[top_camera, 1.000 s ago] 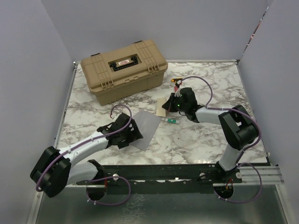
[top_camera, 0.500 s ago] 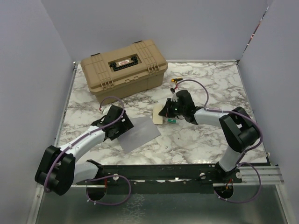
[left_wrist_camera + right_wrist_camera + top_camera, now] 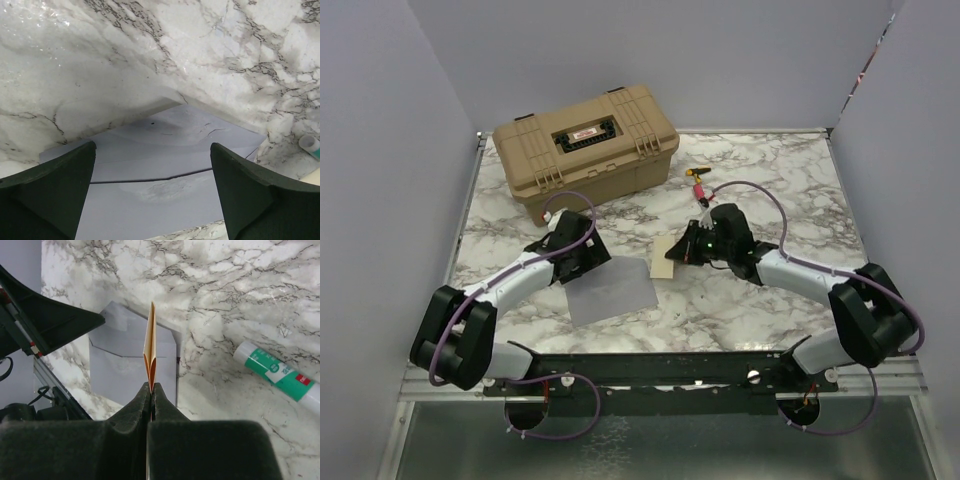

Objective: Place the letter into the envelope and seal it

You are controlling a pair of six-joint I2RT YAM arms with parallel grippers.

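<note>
envelope [image 3: 610,290]: flat on the table [image 3: 770,180], flap seems open, no letter in it.
left gripper [image 3: 152,146]: released wide, low over the envelope.
right gripper [image 3: 151,390]: clenched on the folded letter [image 3: 149,347], beside the envelope.
left to do: insertion and sealing, I judge.

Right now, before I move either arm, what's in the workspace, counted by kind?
Paper pieces: 2, the envelope and the letter
Cases: 1, the tan case
Tubes: 1, the white and green tube
Small odds: 1, the yellow and red item, too small to identify
Total: 5
</note>
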